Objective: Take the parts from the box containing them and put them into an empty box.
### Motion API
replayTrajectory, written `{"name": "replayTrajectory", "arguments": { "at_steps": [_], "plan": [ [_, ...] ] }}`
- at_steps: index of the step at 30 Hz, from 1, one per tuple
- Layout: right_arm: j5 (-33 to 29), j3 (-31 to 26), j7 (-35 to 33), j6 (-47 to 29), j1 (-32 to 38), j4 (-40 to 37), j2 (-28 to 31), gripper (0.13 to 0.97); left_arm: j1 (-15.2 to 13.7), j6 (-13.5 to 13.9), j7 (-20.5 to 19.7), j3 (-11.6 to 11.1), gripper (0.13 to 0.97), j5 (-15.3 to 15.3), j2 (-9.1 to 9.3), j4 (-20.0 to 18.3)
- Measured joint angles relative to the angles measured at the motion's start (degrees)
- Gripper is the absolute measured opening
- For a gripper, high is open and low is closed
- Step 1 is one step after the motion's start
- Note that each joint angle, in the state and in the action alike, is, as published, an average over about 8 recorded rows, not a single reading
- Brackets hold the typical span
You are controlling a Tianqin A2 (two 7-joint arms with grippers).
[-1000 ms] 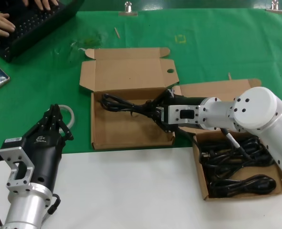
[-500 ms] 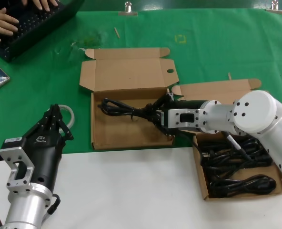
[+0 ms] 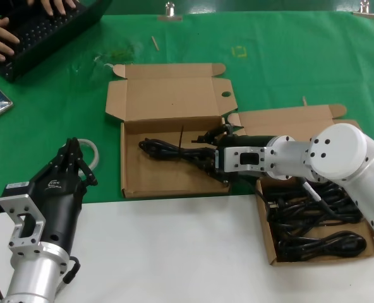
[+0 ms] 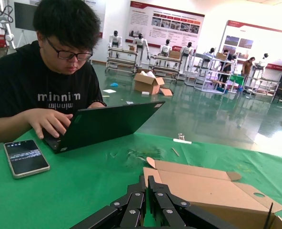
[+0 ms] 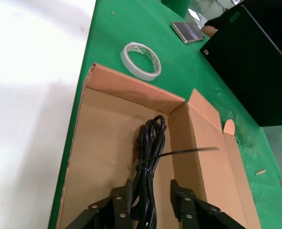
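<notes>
A cable bundle [image 3: 174, 149] is lying inside the left box [image 3: 136, 183], with the right gripper [image 3: 207, 156] straddling its near end, fingers parted, gripping nothing. Lifting straight up should avoid snagging the tie. The left gripper [image 3: 73, 158] is waiting, closed.

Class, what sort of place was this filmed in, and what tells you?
Probably a robotics lab or demo hall: humanoid robots lined up behind, wall display boards, and an operator on a laptop.

Large hall, glossy green floor [image 4: 203, 114]; white wall with poster boards [image 4: 165, 26]; metal racks [image 4: 124, 59] at back; green-covered table [image 4: 84, 176], bright even light
</notes>
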Motion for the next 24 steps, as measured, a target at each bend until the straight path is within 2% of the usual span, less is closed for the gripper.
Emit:
{"name": "replayTrajectory", "arguments": {
  "at_steps": [3, 11, 12, 20, 24],
  "plan": [
    [0.11, 0.11, 0.22, -0.05, -0.2, 0.37, 0.21, 0.279, 0.0, 0.0, 0.0, 0.0, 0.156, 0.0, 0.0, 0.0],
    [0.58, 0.8, 2.0, -0.49, -1.06, 3.06, 1.49, 0.43, 0.0, 0.0, 0.0, 0.0, 0.156, 0.0, 0.0, 0.0],
    [0.7, 0.94, 2.3, -0.54, -1.24, 3.53, 1.73, 0.43, 0.0, 0.0, 0.0, 0.0, 0.156, 0.0, 0.0, 0.0],
    [2.09, 2.49, 4.6, -0.94, -3.32, 7.86, 4.18, 0.64, 0.0, 0.0, 0.0, 0.0, 0.156, 0.0, 0.0, 0.0],
    [2.8, 3.17, 5.18, -1.02, -4.19, 9.31, 5.19, 0.706, 0.0, 0.0, 0.0, 0.0, 0.156, 0.0, 0.0, 0.0]
  ]
}}
